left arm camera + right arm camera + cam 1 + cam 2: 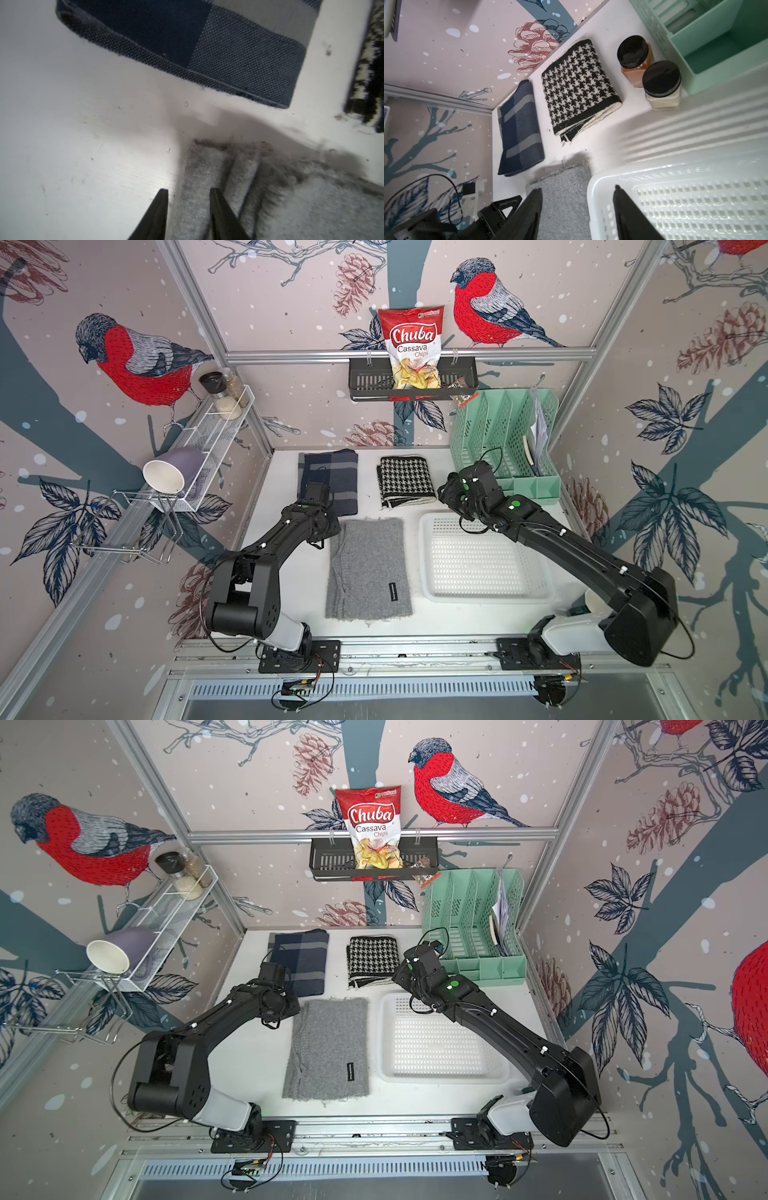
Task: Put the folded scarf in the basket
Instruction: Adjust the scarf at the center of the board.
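Only the right wrist view shows us two black-lidded jars [661, 81]. On the bag [411, 339] we read "Chuba Cassava Chips". The left claw [189, 192] and right claw [577, 191] stand spread. The left straddles an edge of the grey scarf [368, 568], beside the basket [490, 596].

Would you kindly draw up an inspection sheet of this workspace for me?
Surface: white table, faint lint specks.
Job's things: grey scarf folded, beside the empty basket.
Clutter: navy scarf, houndstooth scarf, mint organiser, two jars.
Grippers: left gripper open, jaws astride the grey scarf's edge; right gripper open over the basket's rim.
Cables: cable loop at the right wrist.
Surroundings: chips bag in black shelf; cup on wire rack.
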### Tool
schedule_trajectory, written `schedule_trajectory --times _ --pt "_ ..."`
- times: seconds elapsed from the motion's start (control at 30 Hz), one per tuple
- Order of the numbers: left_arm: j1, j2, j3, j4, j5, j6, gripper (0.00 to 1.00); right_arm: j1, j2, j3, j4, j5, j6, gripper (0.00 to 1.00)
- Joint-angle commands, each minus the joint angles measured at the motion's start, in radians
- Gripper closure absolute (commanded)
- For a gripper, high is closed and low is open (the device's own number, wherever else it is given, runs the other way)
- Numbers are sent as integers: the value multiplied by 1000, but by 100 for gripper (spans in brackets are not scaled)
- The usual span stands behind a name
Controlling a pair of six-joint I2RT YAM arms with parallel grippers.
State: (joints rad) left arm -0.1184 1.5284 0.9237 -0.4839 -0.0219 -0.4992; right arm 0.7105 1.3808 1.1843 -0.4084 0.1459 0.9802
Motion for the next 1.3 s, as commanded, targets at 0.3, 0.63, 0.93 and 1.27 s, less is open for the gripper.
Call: schedule_trajectory --times 0.3,0.63,0.93,1.27 --pt "34 68 -43 134 95 -65 59 194 136 105 6 -69 -138 40" --pt "34 88 -59 175 118 -85 70 213 167 76 19 -87 -133 40" --pt "47 87 -114 204 41 -169 100 218 183 99 8 -94 -151 41" --pt "182 -35 -228 222 73 -295 100 271 293 196 -68 -133 -219 36"
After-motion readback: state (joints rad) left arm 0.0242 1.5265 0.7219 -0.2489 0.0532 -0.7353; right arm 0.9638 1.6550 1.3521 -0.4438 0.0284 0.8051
